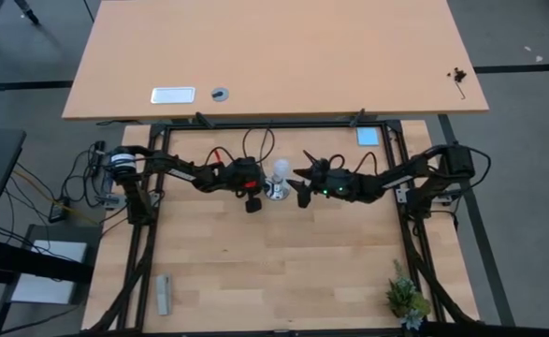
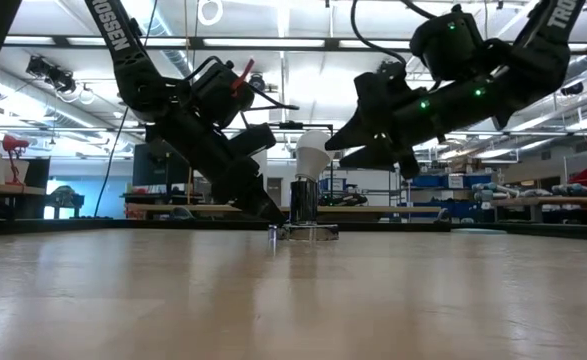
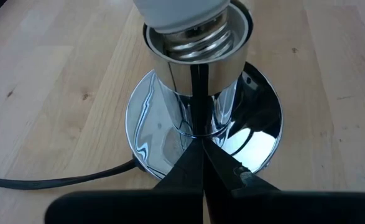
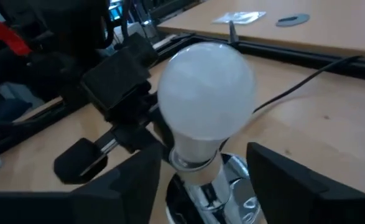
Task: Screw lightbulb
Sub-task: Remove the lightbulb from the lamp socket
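Observation:
The white frosted lightbulb stands with its threaded end in the round silver socket base at mid-table; part of the thread shows above the socket rim. It also shows in the high view and the low view. My left gripper is shut, slanting down at the base from the table's left. My right gripper is open, just to the right of the bulb. Its fingers stand on either side of the bulb's neck, apart from it. My left gripper rests its shut fingertips on the base's flat round foot, right beside the upright socket tube. The fingers come slanting down from the table's left. The base stands flat on the table.
The base's black cord runs off over the table. A grey block lies at the near left and a small plant at the near right. A second table stands beyond the far edge.

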Robot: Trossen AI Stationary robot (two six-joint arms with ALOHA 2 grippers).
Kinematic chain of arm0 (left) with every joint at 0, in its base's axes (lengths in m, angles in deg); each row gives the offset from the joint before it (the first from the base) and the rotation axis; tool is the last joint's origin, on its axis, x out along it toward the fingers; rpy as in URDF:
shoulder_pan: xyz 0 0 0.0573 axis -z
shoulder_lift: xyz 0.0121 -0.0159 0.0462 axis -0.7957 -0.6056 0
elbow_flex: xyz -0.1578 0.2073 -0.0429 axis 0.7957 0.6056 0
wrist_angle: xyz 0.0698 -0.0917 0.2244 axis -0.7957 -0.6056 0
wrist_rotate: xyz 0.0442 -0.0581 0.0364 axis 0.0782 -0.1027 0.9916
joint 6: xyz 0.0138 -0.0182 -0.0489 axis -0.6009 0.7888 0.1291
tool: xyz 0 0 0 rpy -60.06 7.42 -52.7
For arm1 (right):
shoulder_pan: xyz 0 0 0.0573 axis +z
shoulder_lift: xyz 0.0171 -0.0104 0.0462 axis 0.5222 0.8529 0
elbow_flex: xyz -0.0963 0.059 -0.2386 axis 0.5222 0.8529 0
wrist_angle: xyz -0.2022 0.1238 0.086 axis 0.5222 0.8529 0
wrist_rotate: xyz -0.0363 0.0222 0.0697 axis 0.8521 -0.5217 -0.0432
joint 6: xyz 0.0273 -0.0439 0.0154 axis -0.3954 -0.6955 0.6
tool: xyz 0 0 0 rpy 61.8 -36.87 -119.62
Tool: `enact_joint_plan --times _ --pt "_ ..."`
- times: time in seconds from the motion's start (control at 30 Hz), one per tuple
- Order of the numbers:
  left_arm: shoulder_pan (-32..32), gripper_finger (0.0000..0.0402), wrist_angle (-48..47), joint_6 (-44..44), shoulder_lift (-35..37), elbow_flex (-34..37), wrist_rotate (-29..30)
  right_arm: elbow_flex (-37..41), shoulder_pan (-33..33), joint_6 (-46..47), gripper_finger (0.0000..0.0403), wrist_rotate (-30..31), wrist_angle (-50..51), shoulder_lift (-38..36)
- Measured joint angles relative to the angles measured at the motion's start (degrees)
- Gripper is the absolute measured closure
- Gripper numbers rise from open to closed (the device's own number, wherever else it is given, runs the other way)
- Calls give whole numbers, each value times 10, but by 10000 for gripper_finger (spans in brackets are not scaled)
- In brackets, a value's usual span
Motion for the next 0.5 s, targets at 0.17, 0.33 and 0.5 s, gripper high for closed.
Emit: enact_joint_plan --times 0.17,0.33,0.5 --pt "0 401 0 0 0 0 0 0 -4 -35 134 0 -2 0" --pt "0 401 0 0 0 0 0 0 -12 -37 127 -4 -22 0" --pt "0 401 0 0 0 0 0 0 -27 -36 128 -14 -25 0"
